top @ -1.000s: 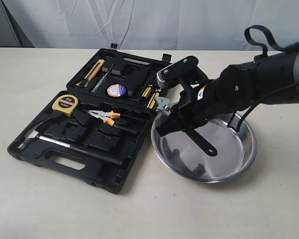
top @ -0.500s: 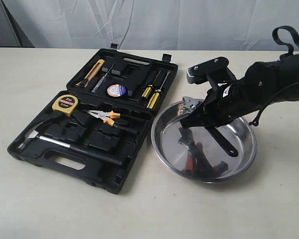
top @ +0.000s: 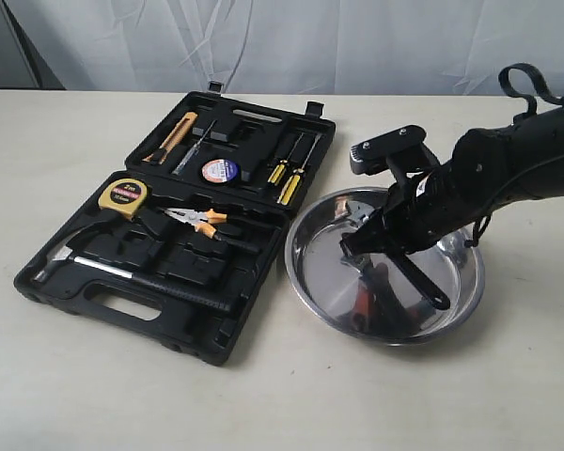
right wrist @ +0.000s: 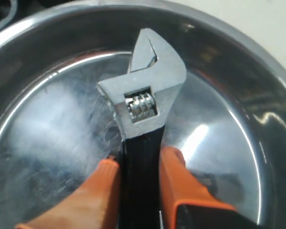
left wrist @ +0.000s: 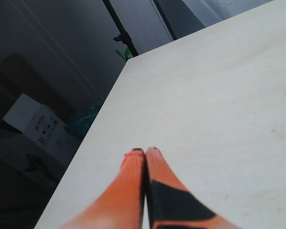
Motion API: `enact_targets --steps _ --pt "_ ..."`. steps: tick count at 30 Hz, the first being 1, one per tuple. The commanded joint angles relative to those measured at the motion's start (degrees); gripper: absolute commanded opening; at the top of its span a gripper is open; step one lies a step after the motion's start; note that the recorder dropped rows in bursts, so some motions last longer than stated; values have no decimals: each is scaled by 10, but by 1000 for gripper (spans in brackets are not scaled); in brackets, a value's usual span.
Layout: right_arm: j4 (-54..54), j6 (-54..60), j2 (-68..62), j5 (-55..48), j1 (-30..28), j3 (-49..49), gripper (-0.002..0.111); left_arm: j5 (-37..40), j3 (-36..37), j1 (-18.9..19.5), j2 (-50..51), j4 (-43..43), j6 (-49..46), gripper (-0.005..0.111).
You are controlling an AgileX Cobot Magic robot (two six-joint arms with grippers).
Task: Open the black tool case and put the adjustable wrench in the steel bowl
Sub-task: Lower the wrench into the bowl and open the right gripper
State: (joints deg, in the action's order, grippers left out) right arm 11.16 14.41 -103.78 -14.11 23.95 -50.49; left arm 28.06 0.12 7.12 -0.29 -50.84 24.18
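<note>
My right gripper (right wrist: pixel 139 164) is shut on the black handle of the adjustable wrench (right wrist: pixel 145 95). The wrench's silver head points out over the flat bottom of the steel bowl (right wrist: pixel 47 119). In the exterior view the right gripper (top: pixel 365 248) holds the wrench (top: pixel 360 214) low inside the bowl (top: pixel 320 272), tilted, head toward the case. Whether it touches the bowl I cannot tell. The black tool case (top: pixel 75 293) lies open to the left of the bowl. My left gripper (left wrist: pixel 145 152) is shut on nothing above bare table and is out of the exterior view.
The case holds a yellow tape measure (top: pixel 123 194), orange-handled pliers (top: pixel 203 220), a hammer (top: pixel 132 274), screwdrivers (top: pixel 284 178) and a utility knife (top: pixel 174 135). The left wrist view shows the table's edge (left wrist: pixel 102 129) with a dark floor and boxes beyond.
My right arm carried the wrench from the bowl's rim by the case across to the bowl's middle, then lowered it a little. The case and bowl have not moved.
</note>
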Motion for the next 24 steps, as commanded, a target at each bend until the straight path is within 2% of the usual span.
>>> enact_targets --steps 1,4,10,12,18,20,21,24 --pt "-4 1 -20 14 -3 0 -1 -2 -1 -3 3 2 -1 0" --pt "-4 4 -25 14 -3 0 2 -2 -1 -3 3 2 -2 0" --pt "-4 4 -26 27 -3 -1 37 -2 -1 -3 3 2 -2 0" --pt "-4 4 -26 30 -3 -1 41 -2 -1 -3 3 2 -2 0" --pt "-5 4 -20 28 -3 -1 39 -2 -1 -3 3 2 -2 0" --pt "8 -13 4 13 -3 -1 19 -2 -1 -3 3 2 -2 0" --pt "24 -12 32 6 -3 9 -1 -2 -1 -3 3 2 -2 0" --pt "34 -15 113 34 -3 73 0 -2 -1 -3 3 2 -2 0"
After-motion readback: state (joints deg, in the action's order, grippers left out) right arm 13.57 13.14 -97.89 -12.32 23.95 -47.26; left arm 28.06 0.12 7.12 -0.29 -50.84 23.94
